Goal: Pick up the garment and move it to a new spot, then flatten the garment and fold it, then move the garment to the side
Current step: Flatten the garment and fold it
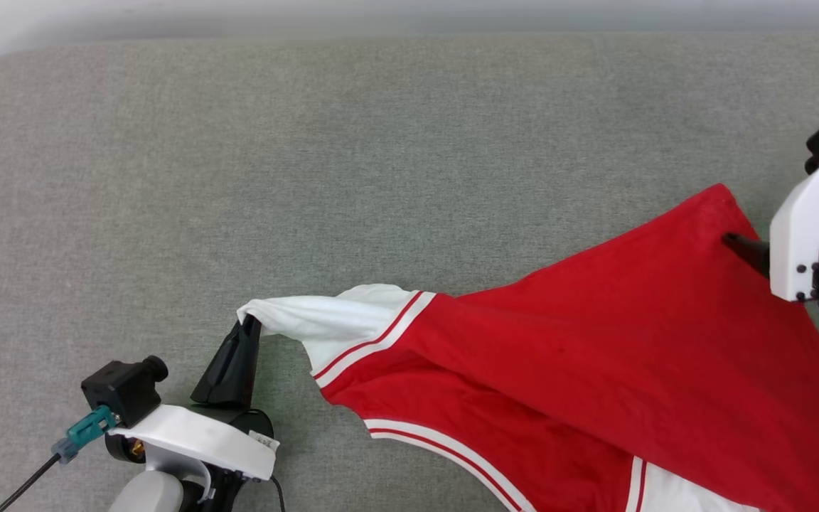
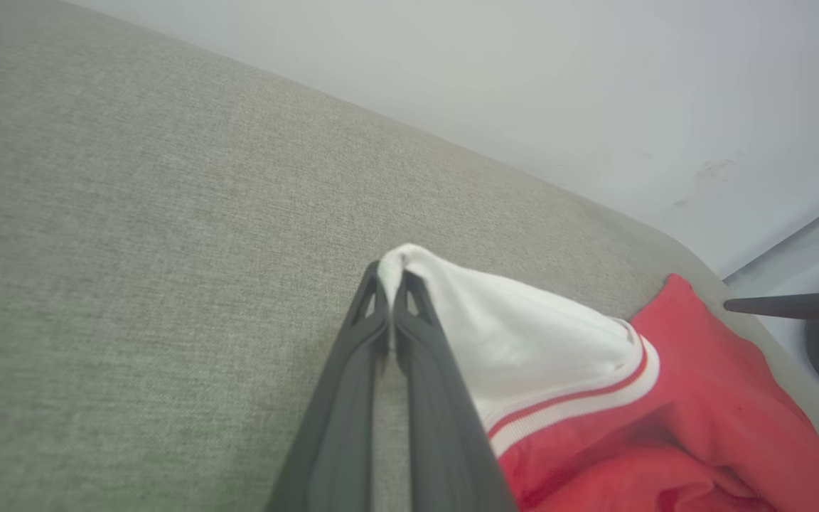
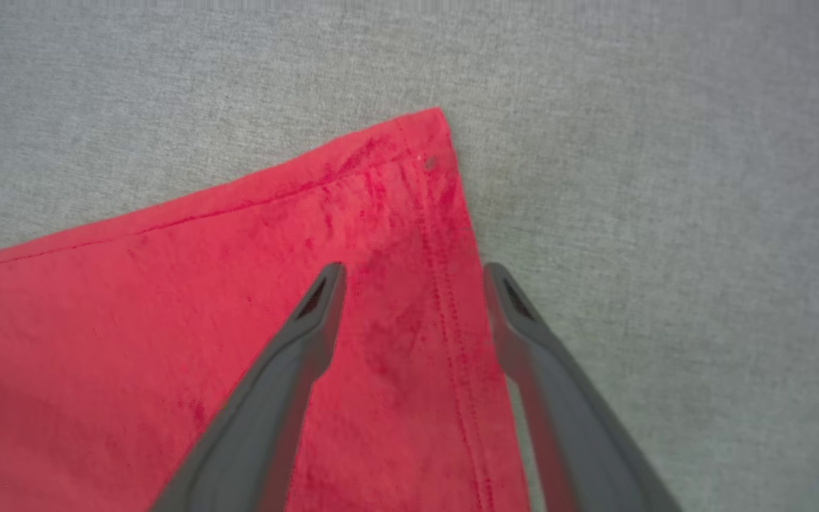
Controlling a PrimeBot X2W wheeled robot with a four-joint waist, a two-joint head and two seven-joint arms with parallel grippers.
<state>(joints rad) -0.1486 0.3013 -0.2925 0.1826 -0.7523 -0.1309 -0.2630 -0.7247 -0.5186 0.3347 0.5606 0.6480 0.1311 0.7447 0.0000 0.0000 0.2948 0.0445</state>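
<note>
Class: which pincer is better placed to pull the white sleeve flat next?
Left: the left pincer is shut on the white sleeve of the soft red T-shirt; the right pincer stands open over the hem corner.

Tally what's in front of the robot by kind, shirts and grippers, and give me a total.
Shirt: 1
Grippers: 2 (left gripper, right gripper)
Total: 3
</note>
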